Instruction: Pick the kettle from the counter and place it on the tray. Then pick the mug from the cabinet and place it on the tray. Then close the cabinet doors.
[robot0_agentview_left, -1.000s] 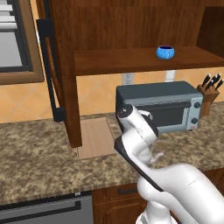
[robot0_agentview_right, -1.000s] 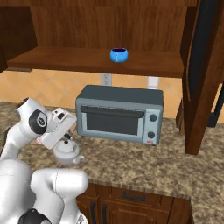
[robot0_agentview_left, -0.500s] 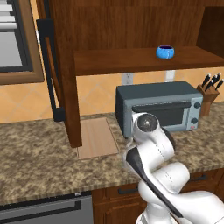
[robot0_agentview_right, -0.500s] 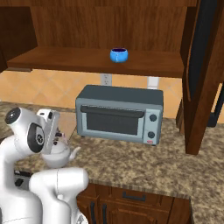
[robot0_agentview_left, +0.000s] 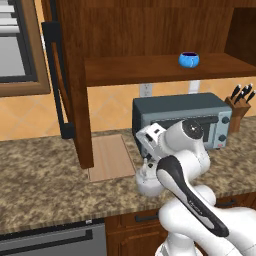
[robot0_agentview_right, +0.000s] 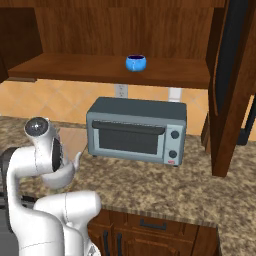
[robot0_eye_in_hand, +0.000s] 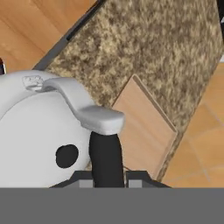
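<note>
A white robot arm carries the kettle (robot0_agentview_left: 148, 181) above the speckled bench (robot0_agentview_left: 40, 185) in a simulated kitchen, its pincer (robot0_eye_in_hand: 106, 173) narrowed onto the kettle's dark arched handle (robot0_eye_in_hand: 105, 157), seen close up in the hand view. The silvery-white body hangs just below the hand, its short spout (robot0_agentview_right: 77, 159) poking out beside the arm in the right base view.

The tray (robot0_agentview_left: 109, 157), a pale wooden board, lies flat on the bench at the foot of the open left cabinet door (robot0_agentview_left: 67, 75), its long axis running from the bench's front edge back toward the tiled wall. From the left base view the kettle sits just off the tray's near right corner, so the board lies to the robot's left and slightly farther back from the load. In the hand view the same board (robot0_eye_in_hand: 142, 131) shows past the handle, beyond the kettle's rim, with bare granite between.

By the look of it, the first carry is well along but not finished: the kettle appears not yet over the board, and a short sideways travel leftward seems to be what remains before lowering.

The blue mug (robot0_agentview_left: 189, 59) waits on the cabinet shelf (robot0_agentview_left: 150, 67) above a grey toaster oven (robot0_agentview_left: 180, 117), and both cabinet doors stand open.
</note>
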